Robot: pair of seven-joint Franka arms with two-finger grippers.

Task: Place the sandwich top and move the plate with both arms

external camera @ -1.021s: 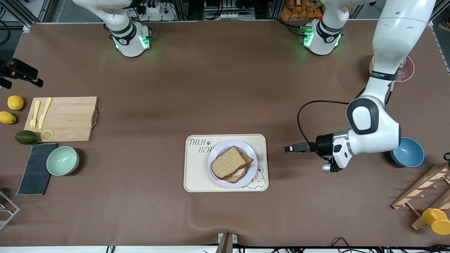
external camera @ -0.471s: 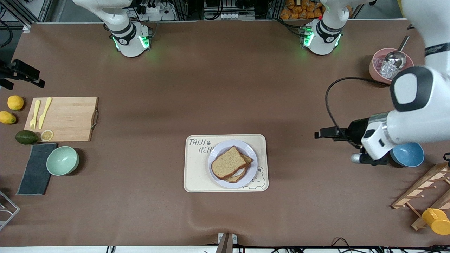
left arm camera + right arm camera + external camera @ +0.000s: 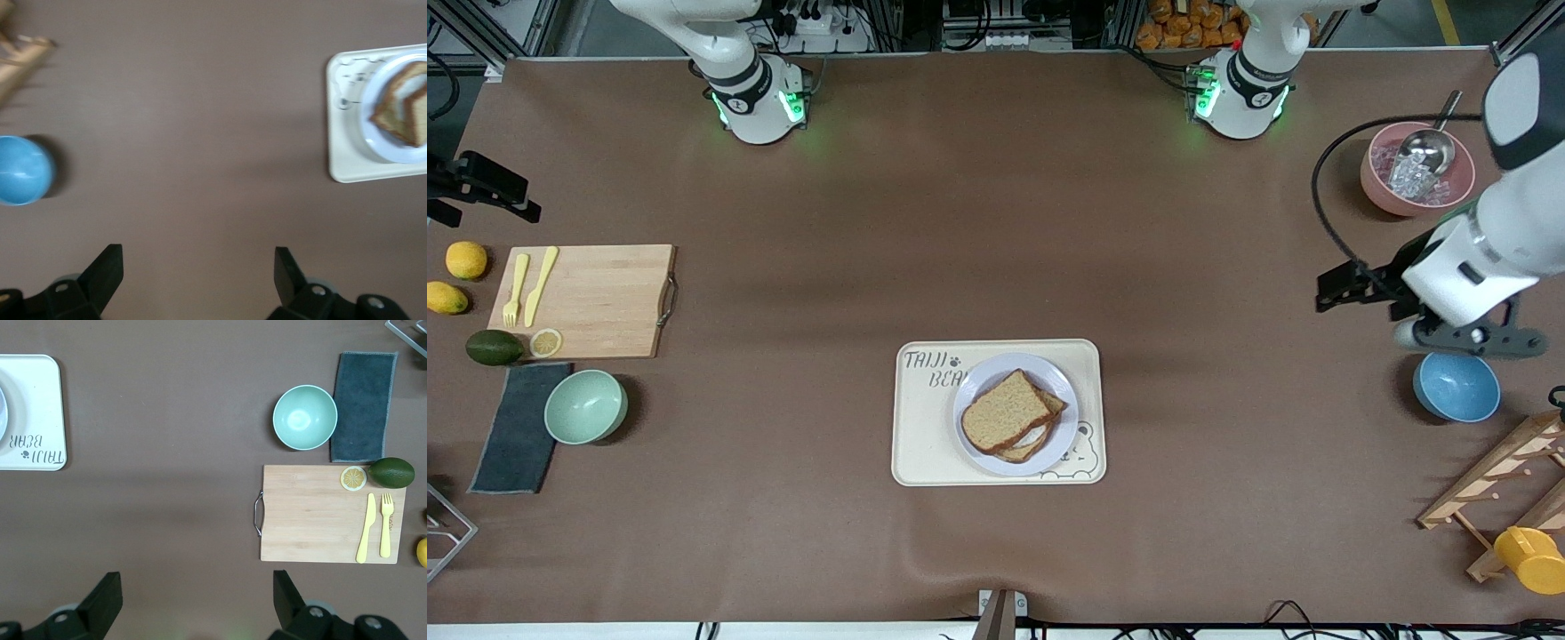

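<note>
Even overhead light, soft shadows — left wrist view motion-blurred

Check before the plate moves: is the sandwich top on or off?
On: the sandwich top lies over the lower slice on the plate.

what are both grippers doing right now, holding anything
left gripper: open, empty, over bare table near the blue bowl.
right gripper: open, empty.

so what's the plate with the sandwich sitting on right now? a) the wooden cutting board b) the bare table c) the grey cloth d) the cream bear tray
d: the plate with the stacked bread slices rests on the cream bear tray, near the middle of the table.
</note>
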